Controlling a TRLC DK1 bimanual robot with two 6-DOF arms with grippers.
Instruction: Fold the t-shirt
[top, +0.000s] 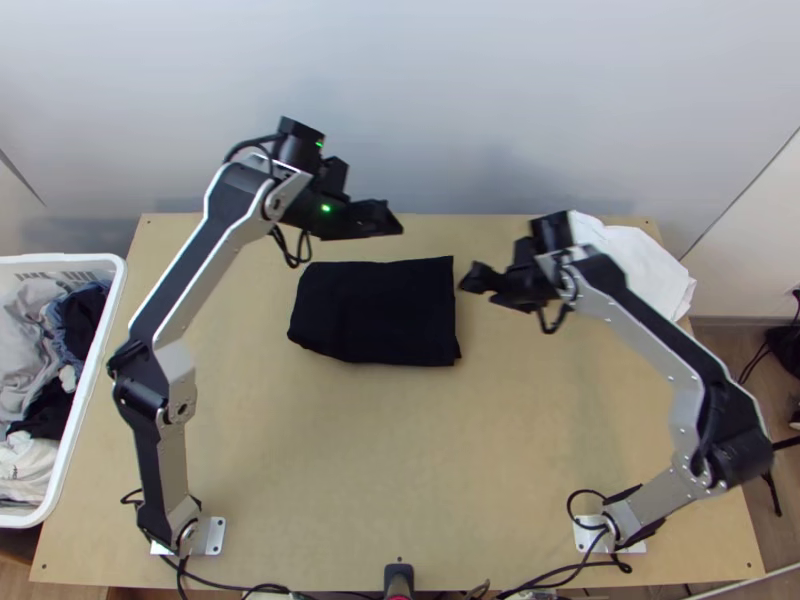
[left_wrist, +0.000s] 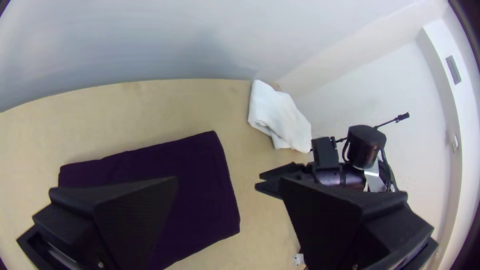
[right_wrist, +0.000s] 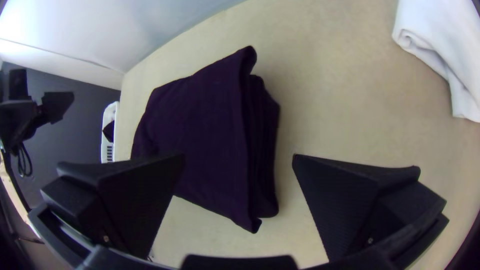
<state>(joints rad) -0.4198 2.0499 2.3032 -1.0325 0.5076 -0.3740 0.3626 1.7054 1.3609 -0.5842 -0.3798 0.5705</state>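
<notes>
The black t-shirt lies on the table as a compact folded rectangle; layers show along its right side, also on the dark shirt in the right wrist view. Above its far edge, my left gripper holds nothing. In its wrist view that left gripper has its fingers wide apart, over part of the shirt. My right gripper is just right of the shirt, not gripping it. The right wrist view shows the right gripper open, its fingers well apart.
A folded white cloth lies at the table's far right corner, behind the right arm. At the left stands a white basket of mixed clothes beside the table. A pale wall rises behind the far edge.
</notes>
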